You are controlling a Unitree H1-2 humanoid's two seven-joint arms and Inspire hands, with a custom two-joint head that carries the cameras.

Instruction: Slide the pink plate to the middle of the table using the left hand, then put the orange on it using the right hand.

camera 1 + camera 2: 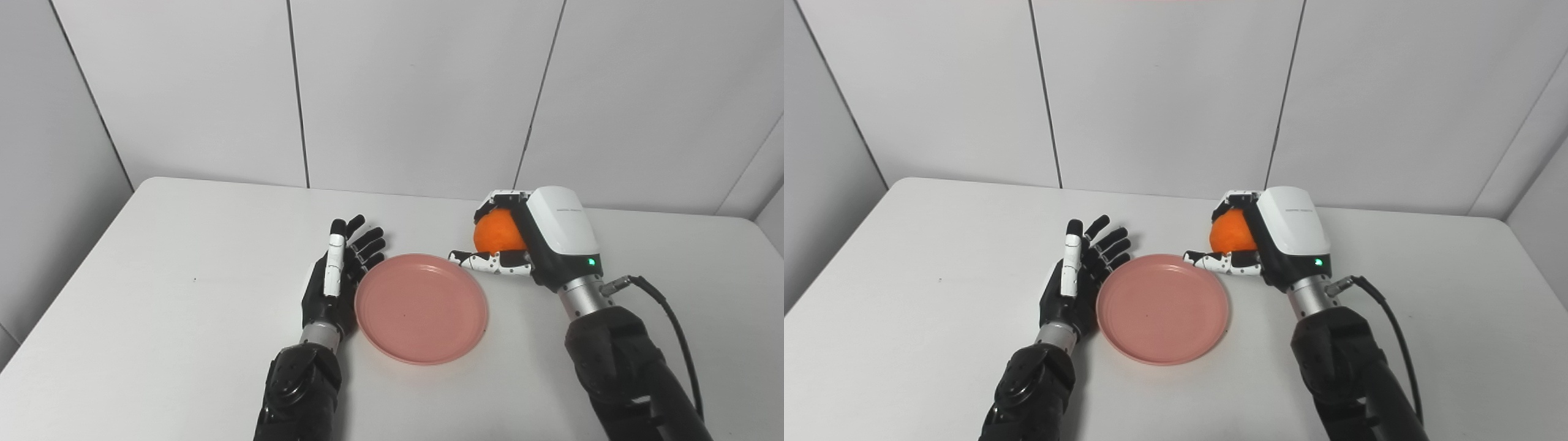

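Note:
The pink plate (421,308) lies flat near the middle of the white table (153,294) with nothing on it. My left hand (339,275) rests edge-on against the plate's left rim, open, fingers stretched toward the wall. My right hand (531,242) is shut on the orange (497,231), holding it just beyond the plate's far right rim, a little above the tabletop. The thumb lies along the near side of the fruit, and the white back of the hand hides the orange's right side.
White wall panels (416,92) rise right behind the table's far edge. A black cable (674,324) loops out from my right wrist over the right part of the table.

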